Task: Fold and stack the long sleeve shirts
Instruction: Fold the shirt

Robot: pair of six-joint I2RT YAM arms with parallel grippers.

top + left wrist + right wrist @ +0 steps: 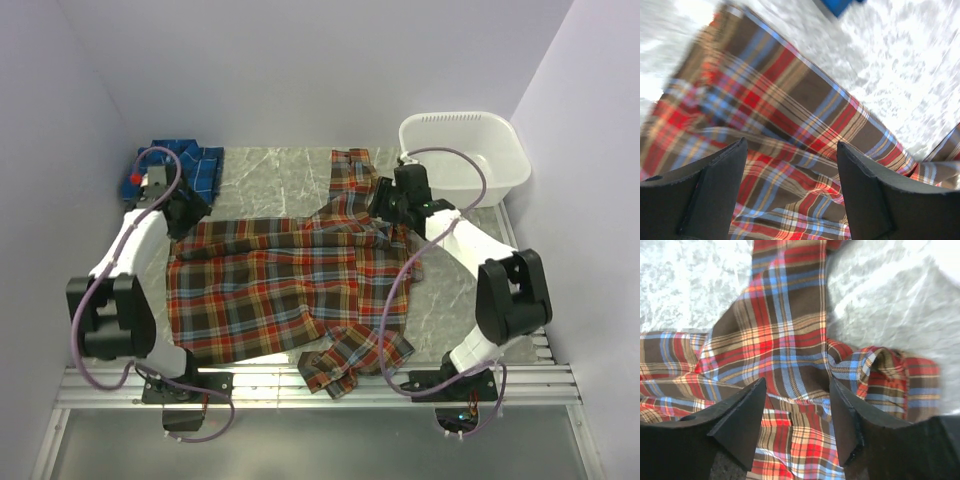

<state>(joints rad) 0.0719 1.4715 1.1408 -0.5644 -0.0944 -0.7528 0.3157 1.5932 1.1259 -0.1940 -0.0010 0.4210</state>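
- Currently the left gripper (791,146) stands wide open with nothing between its fingers; the red-orange plaid shirt (280,290) lies spread directly beneath it.
- Right gripper (797,382) also parted and empty, over a rumpled part of the same shirt; one sleeve runs away ahead of it.
- Blue plaid shirt (180,165) folded just beyond the left gripper.
- Left wrist view is blurred; its fingertips possibly hang clear of the cloth.
- White tub (465,150) beyond the right gripper.

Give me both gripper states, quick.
Left gripper: open, holding nothing, over the red plaid shirt.
Right gripper: open, holding nothing, over the same shirt.
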